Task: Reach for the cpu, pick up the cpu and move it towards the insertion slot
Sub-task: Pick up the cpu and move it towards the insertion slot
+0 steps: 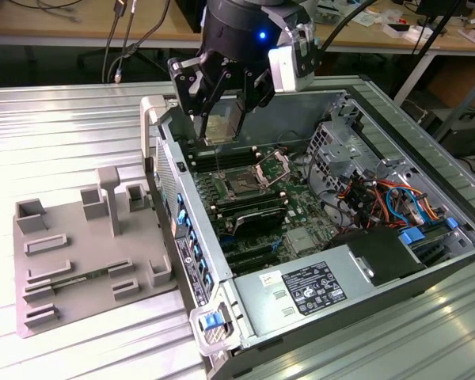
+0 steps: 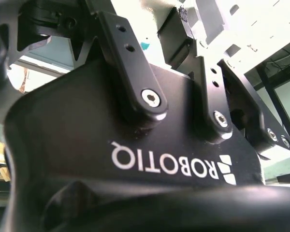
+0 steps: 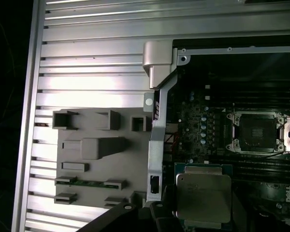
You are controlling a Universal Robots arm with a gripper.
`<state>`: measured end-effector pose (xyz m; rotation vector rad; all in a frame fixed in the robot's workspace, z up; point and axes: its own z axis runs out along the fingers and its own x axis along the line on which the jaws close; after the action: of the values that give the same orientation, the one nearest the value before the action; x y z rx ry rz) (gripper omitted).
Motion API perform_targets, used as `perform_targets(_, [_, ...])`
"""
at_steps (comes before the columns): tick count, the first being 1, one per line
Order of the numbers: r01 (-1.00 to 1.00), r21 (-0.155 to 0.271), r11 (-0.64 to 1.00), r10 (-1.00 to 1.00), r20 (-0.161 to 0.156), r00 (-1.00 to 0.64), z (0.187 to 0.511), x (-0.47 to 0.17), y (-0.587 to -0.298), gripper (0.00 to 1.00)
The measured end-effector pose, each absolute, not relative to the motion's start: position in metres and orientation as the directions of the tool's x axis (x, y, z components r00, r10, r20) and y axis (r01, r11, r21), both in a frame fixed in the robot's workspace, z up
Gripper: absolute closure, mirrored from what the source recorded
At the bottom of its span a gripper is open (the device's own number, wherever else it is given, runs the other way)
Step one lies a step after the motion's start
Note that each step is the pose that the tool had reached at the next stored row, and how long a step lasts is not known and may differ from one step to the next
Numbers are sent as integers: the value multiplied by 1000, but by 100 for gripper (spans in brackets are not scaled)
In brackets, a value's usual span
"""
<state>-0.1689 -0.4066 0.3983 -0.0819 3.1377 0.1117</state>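
Grey tray (image 1: 87,253): I see it on the ribbed metal table (image 1: 63,119), at the exterior view's left of the open computer case (image 1: 427,261), just beside the case's side wall. In the first wrist view a thin green strip (image 3: 89,182) lies in one of its holders.

Gripper (image 1: 222,99): it hangs above the case, over the motherboard's (image 1: 257,206) far edge, with its black fingers clenched on the cpu. In the second wrist view I get the gripper's black body (image 2: 135,159) and finger links close up, little else.

Cpu (image 1: 224,127): held between the fingers, lifted clear of the board inside the case. In the first wrist view its pale metal top (image 3: 203,200) faces the camera, flat and square.

Insertion slot (image 1: 243,187): on the green board inside the case, below the cpu and a little to the exterior view's right of it. Its metal frame (image 1: 275,166) looks swung open, though I can't be sure from this angle. In the first wrist view the dark square socket (image 3: 257,132) sits well apart from the held cpu.

Power supply (image 1: 317,289): near corner of the case, at the exterior view's right of the slot.
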Motion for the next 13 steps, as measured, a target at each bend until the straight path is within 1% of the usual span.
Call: perform_targets(13, [-52,71,996,-52,-3,-999,397,-160,-407,46])
